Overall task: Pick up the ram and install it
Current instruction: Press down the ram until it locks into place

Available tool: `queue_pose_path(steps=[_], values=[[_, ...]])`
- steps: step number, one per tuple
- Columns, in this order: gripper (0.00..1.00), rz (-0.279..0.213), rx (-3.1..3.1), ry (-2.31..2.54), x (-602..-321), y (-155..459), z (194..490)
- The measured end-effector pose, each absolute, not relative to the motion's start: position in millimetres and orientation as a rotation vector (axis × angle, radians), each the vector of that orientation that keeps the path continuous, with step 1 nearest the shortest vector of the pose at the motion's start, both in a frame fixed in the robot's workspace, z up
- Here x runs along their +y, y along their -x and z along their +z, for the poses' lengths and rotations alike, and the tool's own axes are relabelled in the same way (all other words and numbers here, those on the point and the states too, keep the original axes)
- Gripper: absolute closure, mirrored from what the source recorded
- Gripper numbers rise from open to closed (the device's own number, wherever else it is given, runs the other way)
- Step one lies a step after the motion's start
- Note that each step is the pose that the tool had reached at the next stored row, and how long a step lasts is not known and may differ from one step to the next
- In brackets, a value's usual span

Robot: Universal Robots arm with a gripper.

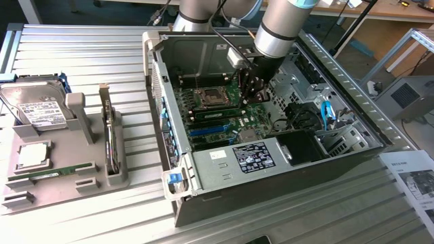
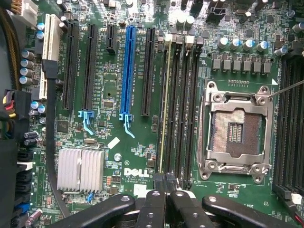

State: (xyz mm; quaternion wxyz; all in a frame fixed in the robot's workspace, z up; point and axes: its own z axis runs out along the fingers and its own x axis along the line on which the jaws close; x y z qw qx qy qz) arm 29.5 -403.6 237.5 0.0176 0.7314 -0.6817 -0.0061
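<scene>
At the exterior view's left, on the ribbed metal surface (image 1: 101,61), sits a grey holder tray (image 1: 95,185) carrying a hard drive (image 1: 37,109), a square silver chip (image 1: 32,155), an upright expansion card (image 1: 107,129) and a thin green stick (image 1: 61,172) standing on edge, half sunk in its groove.

Further right stands the open computer case (image 1: 169,152), with the arm reaching down inside. Hand (image 1: 252,96) low over the motherboard, hiding the board behind it. In the wrist view, black fingers (image 2: 152,209) pressed together, nothing visible between them, hand (image 2: 165,187) directly over one end of the ram (image 2: 164,104). Ram on edge in the memory slot nearest the blue slot (image 2: 127,71), seen as a thin pale green line (image 1: 217,113); contact between tips and stick impossible to make out, that end covered. Empty processor socket (image 2: 236,130) beside the slots.

At the exterior view's right, a printed sheet (image 1: 413,178), cut off at the edge.
</scene>
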Motion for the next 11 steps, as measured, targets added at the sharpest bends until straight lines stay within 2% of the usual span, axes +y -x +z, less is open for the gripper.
queue_pose_path(steps=[11], values=[[0.89, -0.019, -2.118, -2.272, -403.6, -29.5, 233.4]])
